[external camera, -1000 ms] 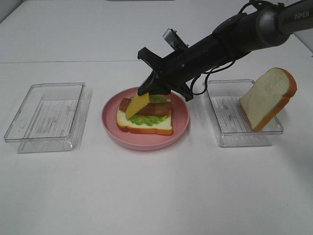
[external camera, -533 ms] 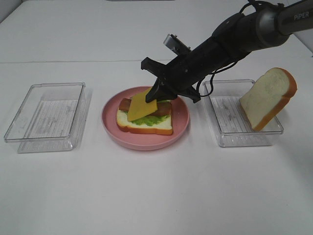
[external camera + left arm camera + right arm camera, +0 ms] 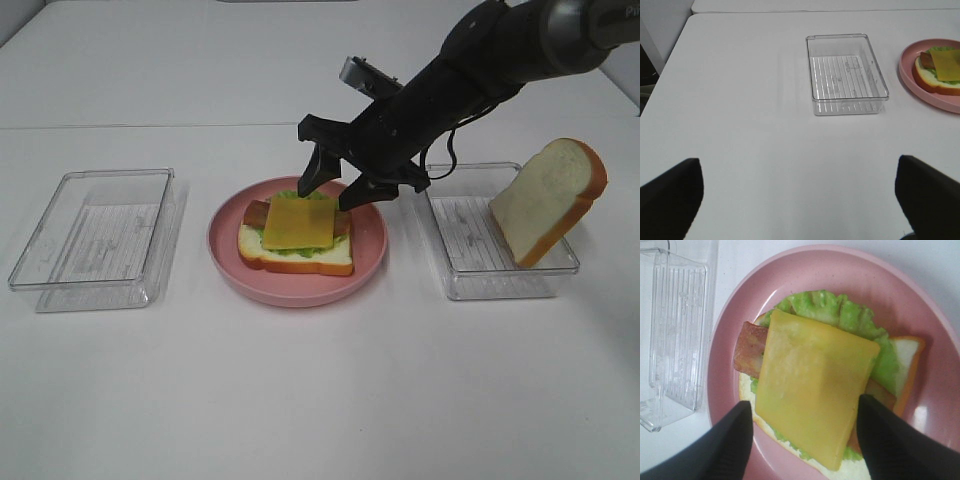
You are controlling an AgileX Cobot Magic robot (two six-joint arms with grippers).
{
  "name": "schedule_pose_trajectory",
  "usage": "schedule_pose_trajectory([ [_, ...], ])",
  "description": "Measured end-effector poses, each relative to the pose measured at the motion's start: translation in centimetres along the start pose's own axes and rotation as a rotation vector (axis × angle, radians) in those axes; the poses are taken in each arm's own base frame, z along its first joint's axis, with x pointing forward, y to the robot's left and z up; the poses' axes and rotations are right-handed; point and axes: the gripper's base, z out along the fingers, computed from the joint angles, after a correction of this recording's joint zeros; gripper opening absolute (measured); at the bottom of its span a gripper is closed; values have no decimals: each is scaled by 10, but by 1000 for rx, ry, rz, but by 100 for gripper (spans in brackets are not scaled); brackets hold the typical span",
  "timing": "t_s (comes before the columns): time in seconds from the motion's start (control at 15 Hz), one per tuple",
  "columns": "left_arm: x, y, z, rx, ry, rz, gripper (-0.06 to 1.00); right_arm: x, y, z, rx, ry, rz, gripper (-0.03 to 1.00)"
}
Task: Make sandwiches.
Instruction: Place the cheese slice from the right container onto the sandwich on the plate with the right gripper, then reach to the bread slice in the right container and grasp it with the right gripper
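Three views cover this moment. Exterior high view: my right pincer (image 3: 330, 192) hangs just above the far edge of the sandwich (image 3: 296, 240), jaws parted and holding nothing. The sandwich lies on the pink plate (image 3: 300, 296), which stands between the left tray (image 3: 95, 235) and the right tray (image 3: 468, 258). Only this view shows the bread slice (image 3: 548, 200), which leans tilted in the right tray, well apart from the pincer. Left wrist view: only here does my left pincer (image 3: 800, 197) show. It is spread wide, gripping nothing, with bare table (image 3: 750, 100) between its fingers (image 3: 670, 197). The sandwich (image 3: 940, 70) lies well ahead of it, beside the left tray (image 3: 846, 75). Right wrist view: this view shows the layers closest. The yellow cheese square (image 3: 812, 390) lies flat on top, over the brown meat strip (image 3: 747, 347), the green lettuce (image 3: 830, 307) and the bottom bread (image 3: 905, 352). The right pincer's fingers (image 3: 730, 445) stand one on each side of a cheese corner, with no grip on it.
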Motion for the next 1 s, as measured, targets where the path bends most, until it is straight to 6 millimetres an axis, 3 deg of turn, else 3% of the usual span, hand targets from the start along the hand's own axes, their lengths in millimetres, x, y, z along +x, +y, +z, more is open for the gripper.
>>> schedule_pose_trajectory([
  [0.2, 0, 0, 0, 0, 0, 0, 96, -2, 11, -26, 49, -28, -35, 63],
  [0.27, 0, 0, 0, 0, 0, 0, 96, -2, 19, -41, 62, -38, -43, 69],
  [0.4, 0, 0, 0, 0, 0, 0, 96, 2, 33, -79, 134, -63, -74, 84],
  [0.6, 0, 0, 0, 0, 0, 0, 96, 16, 38, -143, 380, -88, -79, 90],
  [0.73, 0, 0, 0, 0, 0, 0, 96, 20, 24, -168, 486, -64, -21, 90],
  [0.8, 0, 0, 0, 0, 0, 0, 96, 20, 9, -185, 532, -38, 31, 90],
  [0.87, 0, 0, 0, 0, 0, 0, 96, 13, -19, -210, 562, -18, 106, 90],
  [1.0, 0, 0, 0, 0, 0, 0, 96, 3, -43, -224, 535, -19, 154, 90],
])
